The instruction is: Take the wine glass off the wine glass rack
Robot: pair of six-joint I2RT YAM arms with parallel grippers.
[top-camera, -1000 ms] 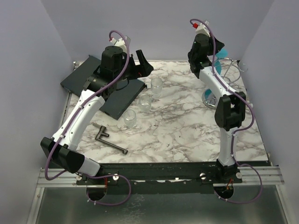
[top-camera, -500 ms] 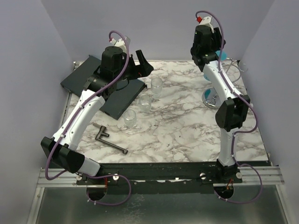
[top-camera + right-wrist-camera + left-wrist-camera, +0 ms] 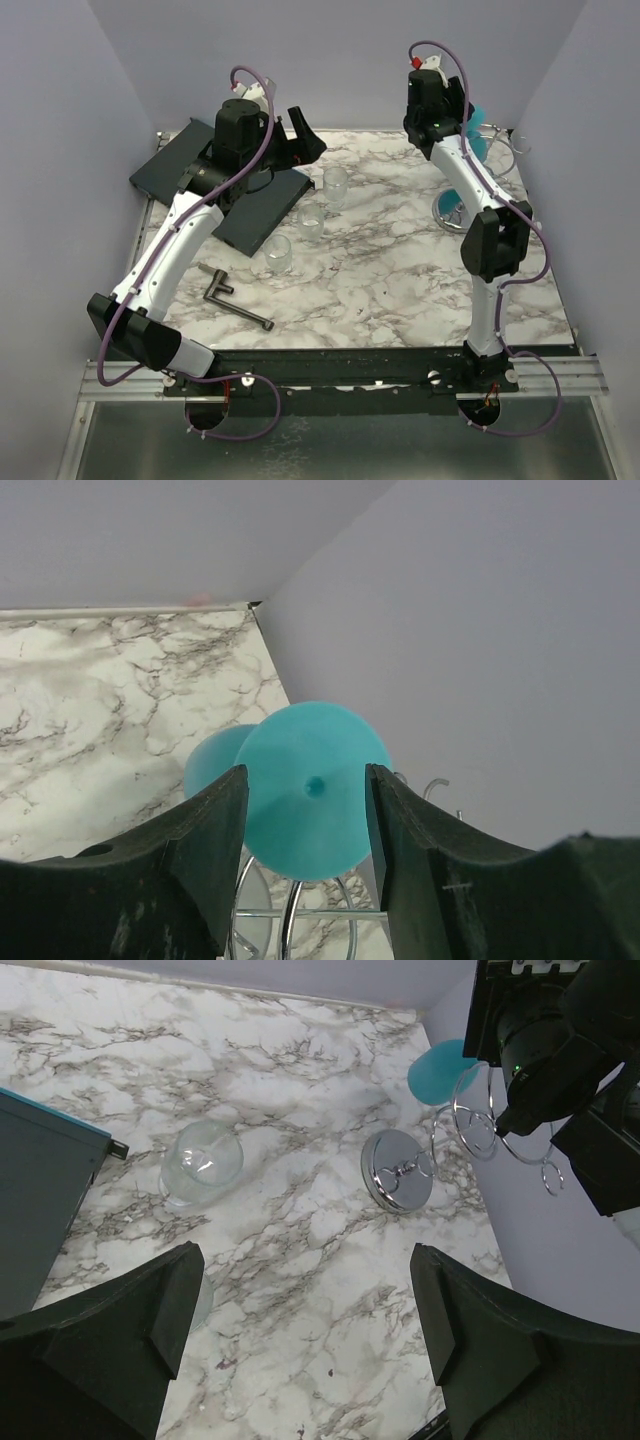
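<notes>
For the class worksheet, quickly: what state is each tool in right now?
Left tool: open, empty.
Right tool: open, facing the teal wine glass.

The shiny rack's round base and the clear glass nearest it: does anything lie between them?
No. In the left wrist view, only bare marble tabletop separates the clear glass from the rack's round base.
</notes>
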